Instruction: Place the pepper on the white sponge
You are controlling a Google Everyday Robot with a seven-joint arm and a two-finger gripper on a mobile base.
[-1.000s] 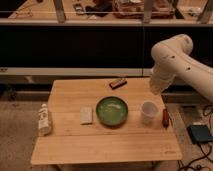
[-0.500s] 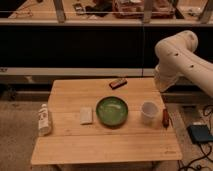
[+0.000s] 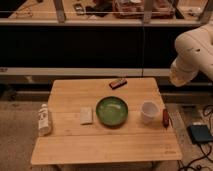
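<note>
The pepper [image 3: 165, 117], small, thin and dark red, lies on the wooden table [image 3: 105, 145] near its right edge, just right of the white cup [image 3: 148, 111]. The white sponge [image 3: 86, 115] lies flat left of the green bowl [image 3: 112, 110], in the middle-left of the table. The white arm [image 3: 192, 52] shows, at the right edge of the view, above and behind the table's right end. My gripper is in view at the arm's lower end, and nothing of the arm touches the pepper or the sponge.
A white bottle [image 3: 44, 120] stands at the table's left edge. A dark reddish-brown bar [image 3: 118, 83] lies near the back edge. A blue-grey box [image 3: 201, 134] with cables sits on the floor right of the table. Dark shelving stands behind.
The arm has moved to the right, further towards the edge of the view. The things on the table have not moved.
</note>
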